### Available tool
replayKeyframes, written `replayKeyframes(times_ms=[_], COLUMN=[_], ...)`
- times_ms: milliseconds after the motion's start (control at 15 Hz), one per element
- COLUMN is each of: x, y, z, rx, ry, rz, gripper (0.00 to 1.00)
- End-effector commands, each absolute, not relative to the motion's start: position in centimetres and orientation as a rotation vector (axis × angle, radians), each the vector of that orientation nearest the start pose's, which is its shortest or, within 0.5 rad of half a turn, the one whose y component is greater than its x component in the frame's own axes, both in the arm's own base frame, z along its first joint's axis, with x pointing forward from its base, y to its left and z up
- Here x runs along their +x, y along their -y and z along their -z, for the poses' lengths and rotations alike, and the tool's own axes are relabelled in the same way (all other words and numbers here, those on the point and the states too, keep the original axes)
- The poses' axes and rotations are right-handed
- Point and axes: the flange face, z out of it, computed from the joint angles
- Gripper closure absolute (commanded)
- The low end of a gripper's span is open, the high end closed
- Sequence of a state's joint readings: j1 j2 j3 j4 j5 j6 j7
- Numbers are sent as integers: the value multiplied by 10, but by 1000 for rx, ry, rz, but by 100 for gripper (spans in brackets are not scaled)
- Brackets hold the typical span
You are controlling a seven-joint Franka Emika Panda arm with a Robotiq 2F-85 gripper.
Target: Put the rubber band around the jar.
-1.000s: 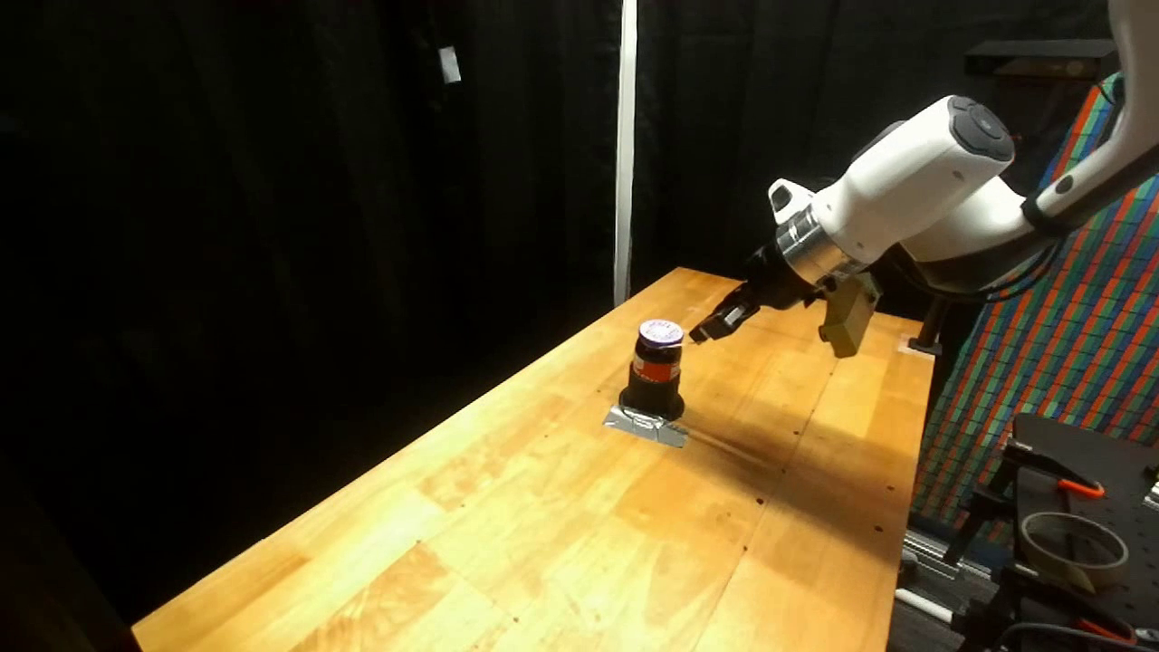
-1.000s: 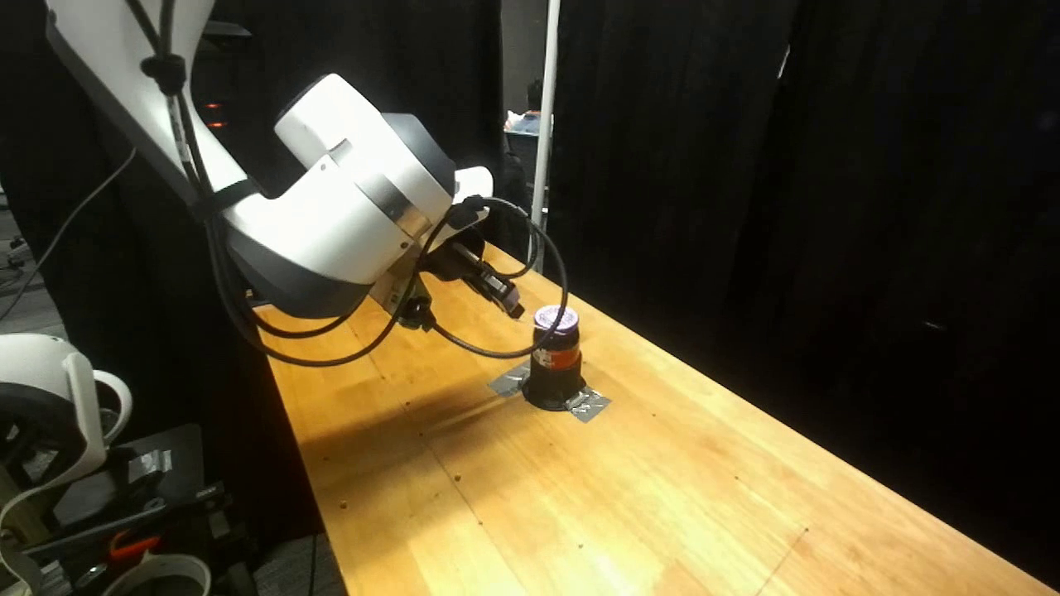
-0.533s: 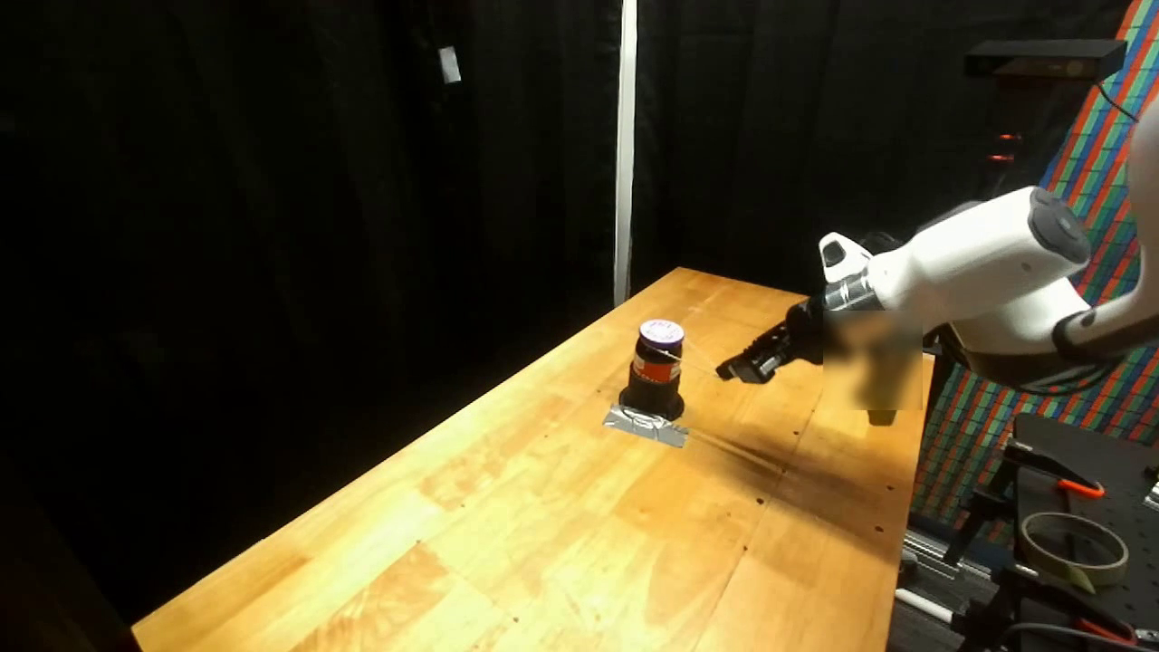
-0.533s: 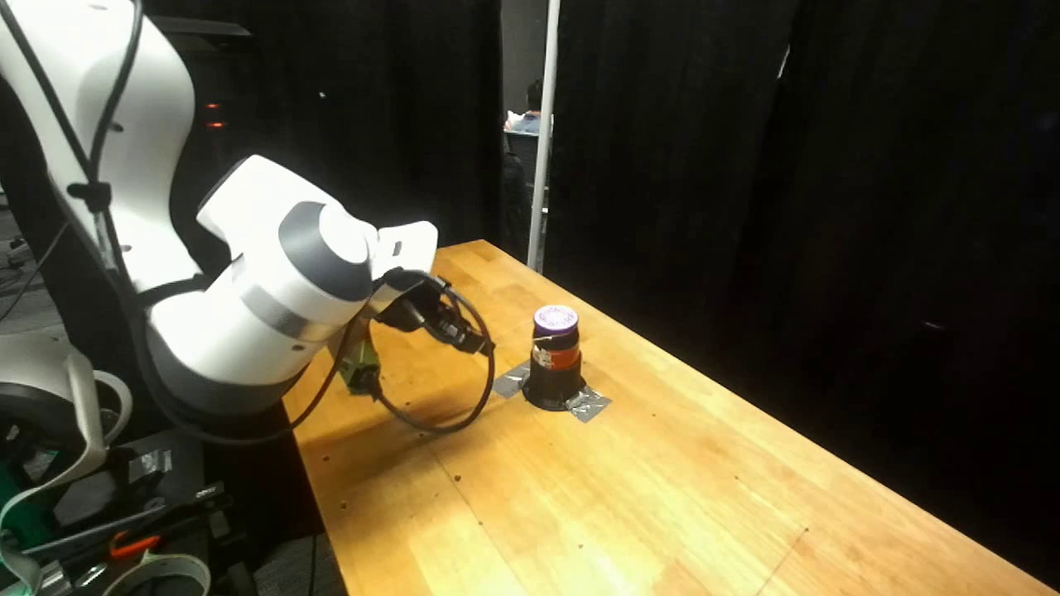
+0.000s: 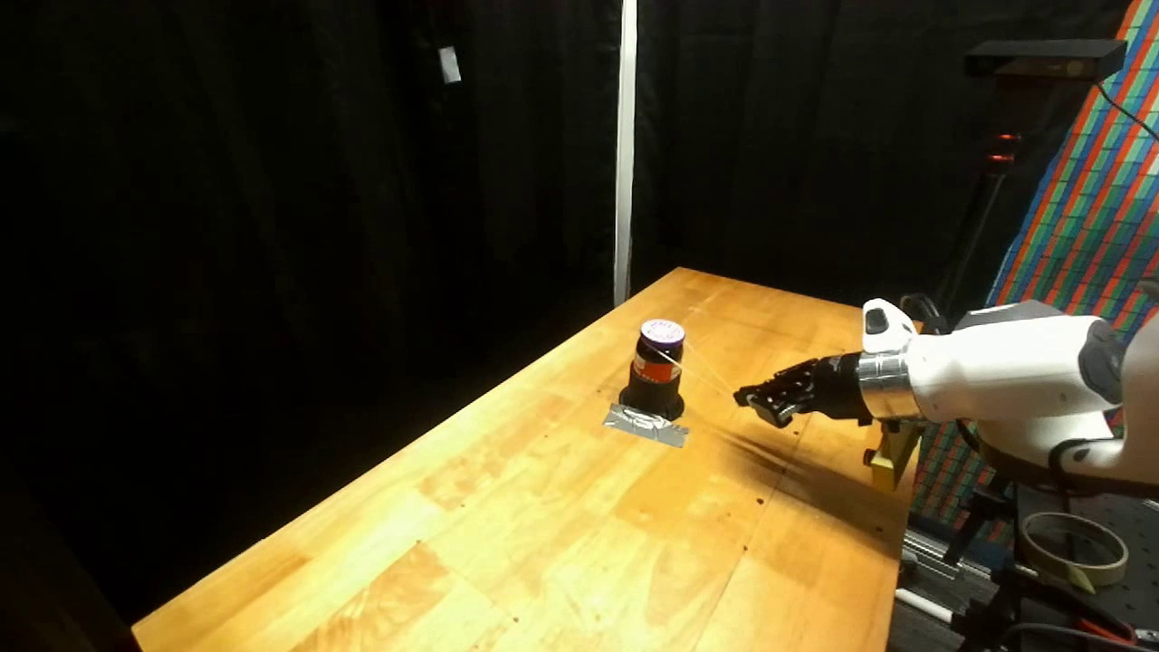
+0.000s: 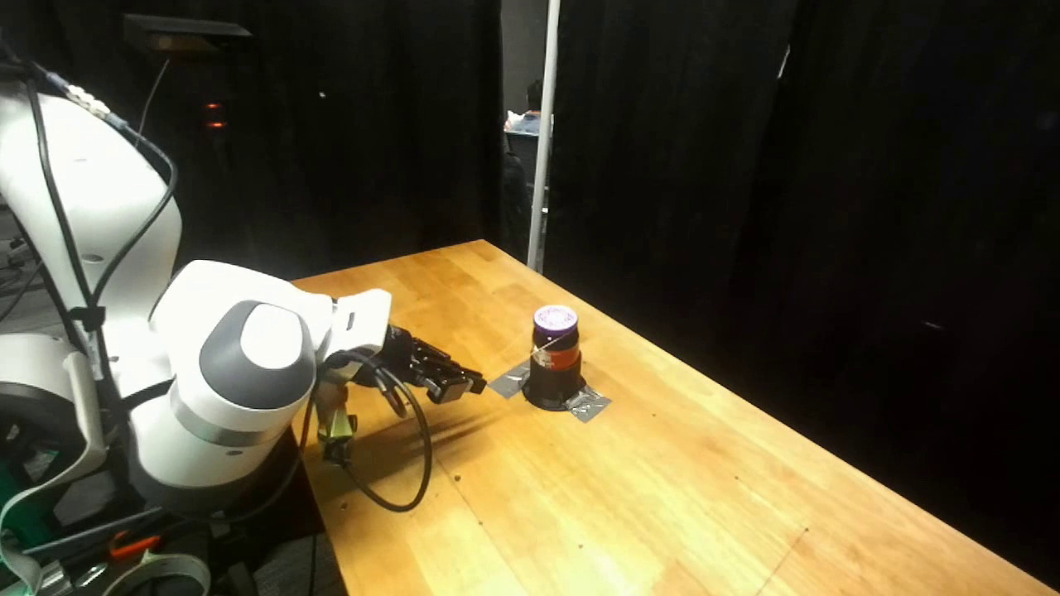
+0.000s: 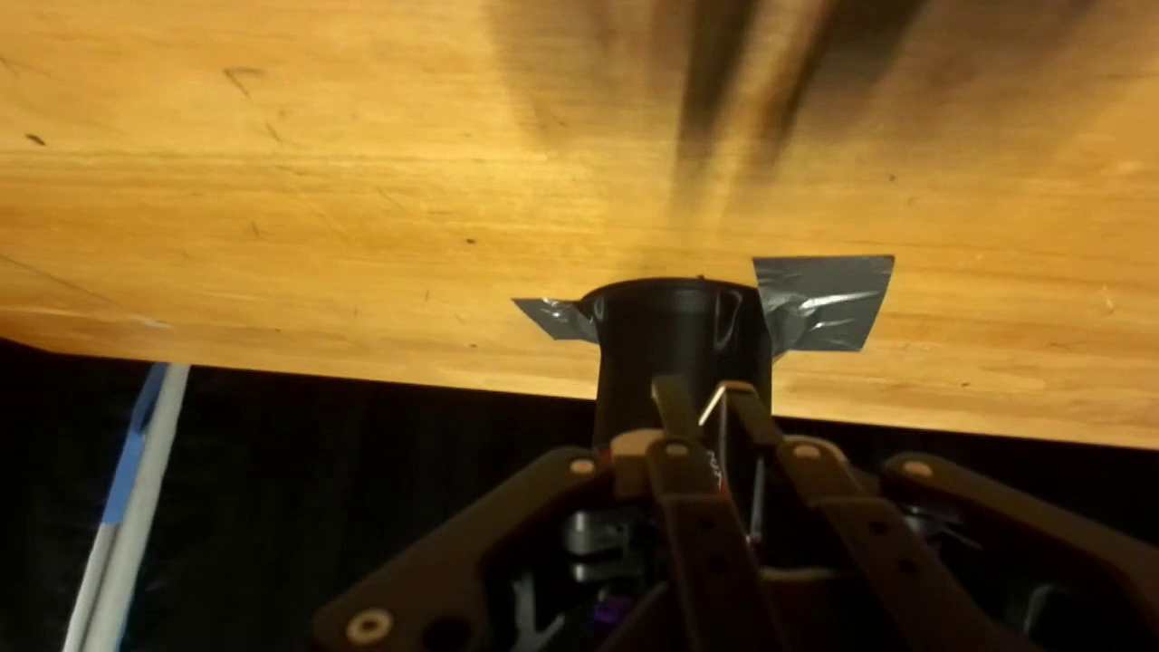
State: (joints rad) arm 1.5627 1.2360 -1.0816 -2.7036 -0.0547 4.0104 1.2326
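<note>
The jar (image 5: 656,369) stands upright in a black holder (image 5: 652,397), with a purple-white lid and an orange label. It also shows in the other exterior view (image 6: 556,357). The thin rubber band (image 5: 690,368) passes around the jar below the lid. Two pale strands slant down from it to my gripper (image 5: 741,398); a strand also shows in an exterior view (image 6: 548,344). In the wrist view my gripper (image 7: 706,391) has a narrow gap between its fingertips. A band strand (image 7: 723,429) runs from the tips towards the jar. How the band sits on the tips is unclear.
Silver tape (image 5: 646,426) fixes the holder to the wooden table (image 5: 507,507). A black cable (image 6: 426,447) loops below the wrist. Dark curtains and a pale pole (image 5: 625,154) stand behind the table. A tape roll (image 5: 1075,549) lies on a side shelf.
My gripper has moved back from the jar and down, from about lid height to lower over the table. The band strands are now longer and slant downward. The jar has not moved.
</note>
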Motion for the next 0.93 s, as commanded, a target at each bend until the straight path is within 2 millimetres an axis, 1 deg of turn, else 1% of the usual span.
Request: replayKeyframes(times_ms=[0,133,267,333,400,467,533,667,733,800,867], x=[376,373,371,366,374,369,372,369,370,376,389], y=[-132,-139,-143,-136,-145,-140,-141,-134,-134,-139,-143], z=[-149,-147,-143,-157,-153,-158,-159,-166,-169,-159,-175], rx=[-2721,-2655,-2630,-2636,-2598,-2594,-2584,-2568,-2581,-2641,-2745], ry=[-74,-125,-199,-239,-267,-305,-335,-349,-313,-241,-172], rz=[1800,1923,1998,2005,2045,2053,2076,2108,2106,2084,2025], gripper=[84,85,86,86,85,85,85,85,85,67,59])
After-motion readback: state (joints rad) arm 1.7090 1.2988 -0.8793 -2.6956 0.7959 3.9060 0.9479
